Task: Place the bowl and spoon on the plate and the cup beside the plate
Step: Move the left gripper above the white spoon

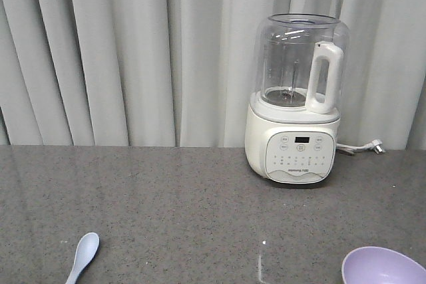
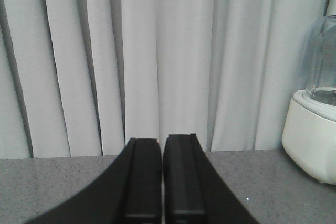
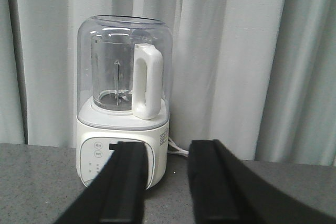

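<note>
The bench (image 1: 166, 217) looks like speckled grey stone with a slight sheen. The blender (image 3: 121, 129) ahead of the right claw (image 3: 167, 150): glossy white plastic base, clear shiny jar. The spoon (image 1: 83, 254) and bowl (image 1: 383, 267) are smooth plastic, pretty matte. The curtain (image 1: 133, 51) is matte cloth.

Soft, even light fills all three views, seemingly from overhead. The pleated pale grey curtain (image 1: 133, 51) shows only gentle shading in its folds. Small white glints sit on top of the white blender with a clear plastic jar (image 1: 296, 98), and a faint shadow hugs its base. The speckled grey stone tabletop (image 1: 166, 204) has a dull sheen, with a pale vertical streak near the front. The front view is sharp. In the left wrist view the blender looks hazy at the right edge. The black jaws of the left gripper (image 2: 161, 145) and right gripper (image 3: 167, 148) read as dark shapes with almost no detail.
</note>
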Robot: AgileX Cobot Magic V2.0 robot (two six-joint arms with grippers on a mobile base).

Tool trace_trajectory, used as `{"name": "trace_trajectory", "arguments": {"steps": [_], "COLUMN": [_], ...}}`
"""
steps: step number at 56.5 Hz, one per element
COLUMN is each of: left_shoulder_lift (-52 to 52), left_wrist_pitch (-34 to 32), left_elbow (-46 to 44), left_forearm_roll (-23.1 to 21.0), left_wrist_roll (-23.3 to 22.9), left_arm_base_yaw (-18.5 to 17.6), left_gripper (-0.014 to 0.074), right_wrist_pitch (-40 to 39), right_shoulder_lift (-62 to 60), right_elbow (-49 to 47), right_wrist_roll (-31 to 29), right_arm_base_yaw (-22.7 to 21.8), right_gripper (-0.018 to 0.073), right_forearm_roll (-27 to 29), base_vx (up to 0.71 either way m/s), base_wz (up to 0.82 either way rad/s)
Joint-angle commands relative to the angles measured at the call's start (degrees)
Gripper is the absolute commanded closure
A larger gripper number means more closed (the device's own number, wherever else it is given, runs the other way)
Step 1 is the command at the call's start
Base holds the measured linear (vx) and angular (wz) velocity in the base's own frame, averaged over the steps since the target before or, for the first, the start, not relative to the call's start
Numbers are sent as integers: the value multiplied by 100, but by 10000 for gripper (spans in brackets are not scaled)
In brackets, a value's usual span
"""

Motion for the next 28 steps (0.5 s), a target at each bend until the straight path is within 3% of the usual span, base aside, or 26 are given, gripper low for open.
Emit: {"name": "trace_trajectory", "arguments": {"steps": [1, 7, 12, 18, 28], "left_shoulder_lift": [-31, -31, -31, -31, -31], "left_wrist_pitch": [-489, -470, -483, -520, -280], "left_elbow": [-200, -200, -200, -200, -242], "left_forearm_roll": [-50, -55, -55, -55, -43], "left_wrist_roll": [-36, -42, -217, -524, -486], "left_arm_base_yaw": [3, 3, 3, 3, 3], "left_gripper": [232, 101, 47, 41, 41], "right_wrist_pitch": [-479, -479, -479, -479, -480], "right_shoulder_lift": [-10, -10, -10, -10, -10], "right_elbow": [-188, -188, -188, -188, -188], "right_wrist_roll": [1, 1, 1, 1, -4], "right_arm_base_yaw": [-12, -12, -12, -12, -12], "right_gripper": [66, -78, -130, -128, -81], "right_forearm_roll": [-32, -32, -32, -32, -32], "base_vx": [0, 0, 0, 0, 0], "base_wz": [0, 0, 0, 0, 0]}}
